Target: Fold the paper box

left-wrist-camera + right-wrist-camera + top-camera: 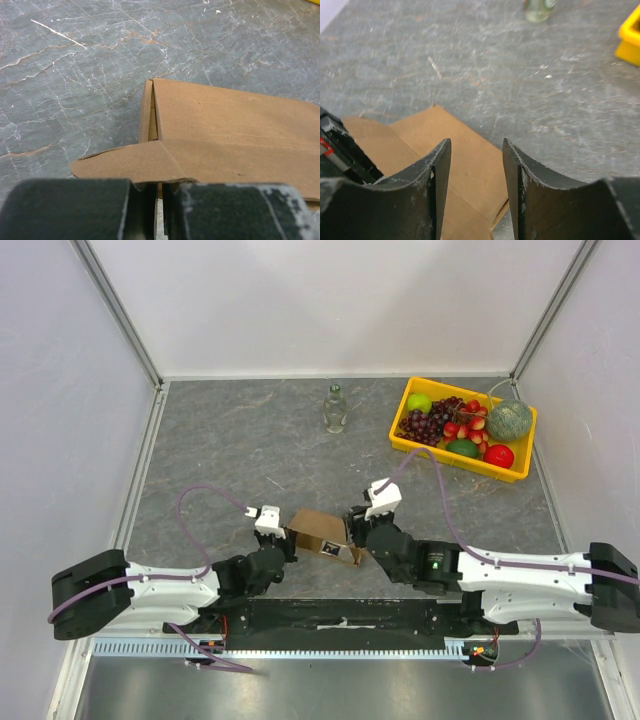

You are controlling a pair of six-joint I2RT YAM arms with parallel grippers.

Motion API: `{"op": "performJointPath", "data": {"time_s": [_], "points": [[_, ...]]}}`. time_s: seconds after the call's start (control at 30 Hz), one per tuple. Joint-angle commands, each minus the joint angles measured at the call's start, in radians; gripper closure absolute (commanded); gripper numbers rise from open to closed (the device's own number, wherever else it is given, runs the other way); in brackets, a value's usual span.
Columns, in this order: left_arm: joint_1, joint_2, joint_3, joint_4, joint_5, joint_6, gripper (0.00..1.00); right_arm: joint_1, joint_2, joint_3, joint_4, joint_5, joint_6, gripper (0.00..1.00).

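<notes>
Brown paper box (318, 529); bottle (335, 408) seemingly clear.

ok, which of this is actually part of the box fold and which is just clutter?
In the job:
paper box
left gripper, shut on it
right gripper, open over it

Lying about:
glass bottle
yellow fruit tray with grapes and a melon

Grey veined stone tabletop (230, 440). Near its far edge, about mid-width, a small clear glass bottle (335, 410), upright. In the far right corner, a yellow rectangular plastic tray (440, 457), holding dark purple grapes (428, 422), a green apple (419, 402), a netted pale green melon (511, 420), a red round fruit (499, 455).
</notes>
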Motion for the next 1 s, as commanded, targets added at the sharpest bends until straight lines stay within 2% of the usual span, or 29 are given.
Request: {"op": "performJointPath", "data": {"time_s": [0.0,0.1,0.27,0.3,0.37,0.47,0.7,0.97], "points": [[-0.013,-0.033,0.019,-0.089,0.004,-0.028,0.91,-0.036,0.077,0.045,0.014,-0.220,0.031,0.48],[-0.016,-0.073,0.022,-0.141,0.006,-0.043,0.88,-0.049,0.142,0.036,0.068,-0.298,0.045,0.48],[-0.018,-0.154,0.026,-0.226,0.012,-0.077,0.77,-0.053,0.248,0.031,0.154,-0.361,0.060,0.48],[-0.020,-0.167,0.031,-0.249,0.016,-0.085,0.67,-0.053,0.260,0.030,0.166,-0.366,0.063,0.48],[-0.021,-0.197,0.038,-0.302,0.033,-0.107,0.56,-0.053,0.277,0.024,0.186,-0.363,0.069,0.48],[-0.020,-0.245,0.045,-0.370,0.065,-0.147,0.51,-0.053,0.291,0.014,0.209,-0.361,0.071,0.48],[-0.021,-0.378,0.063,-0.592,0.182,-0.291,0.46,-0.055,0.304,0.008,0.215,-0.350,0.066,0.47],[-0.023,-0.553,0.048,-0.731,0.386,-0.356,0.52,-0.061,0.320,0.010,0.220,-0.358,0.060,0.47]]}}
